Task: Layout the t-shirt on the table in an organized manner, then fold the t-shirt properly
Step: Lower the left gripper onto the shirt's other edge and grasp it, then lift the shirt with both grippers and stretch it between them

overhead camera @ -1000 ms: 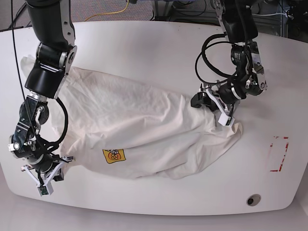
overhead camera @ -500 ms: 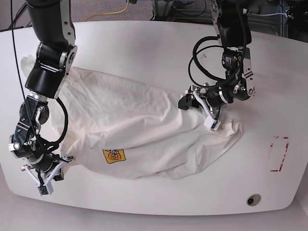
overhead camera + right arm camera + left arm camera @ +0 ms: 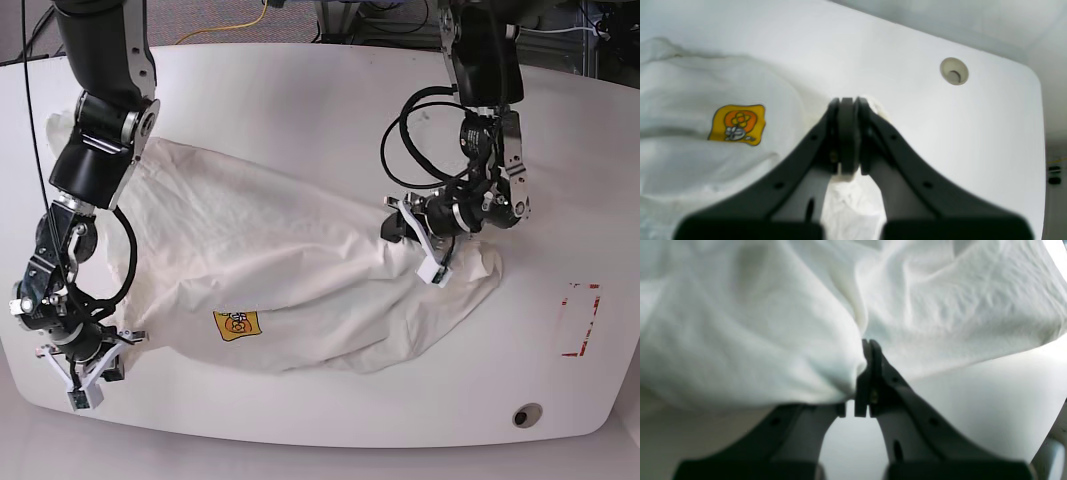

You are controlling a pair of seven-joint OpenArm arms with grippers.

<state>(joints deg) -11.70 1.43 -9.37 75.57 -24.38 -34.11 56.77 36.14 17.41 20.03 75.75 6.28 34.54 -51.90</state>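
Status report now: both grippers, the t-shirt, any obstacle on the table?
Left gripper shut on t-shirt fabric. Right gripper shut on the t-shirt edge. T-shirt bunched, wrinkled, not flat. No obstacle visible on table.

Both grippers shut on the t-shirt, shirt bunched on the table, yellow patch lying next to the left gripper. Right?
Not quite. The yellow patch lies next to the right gripper, as the right wrist view shows. The rest holds: both the right gripper and the left gripper are shut on the t-shirt, which lies bunched on the table.
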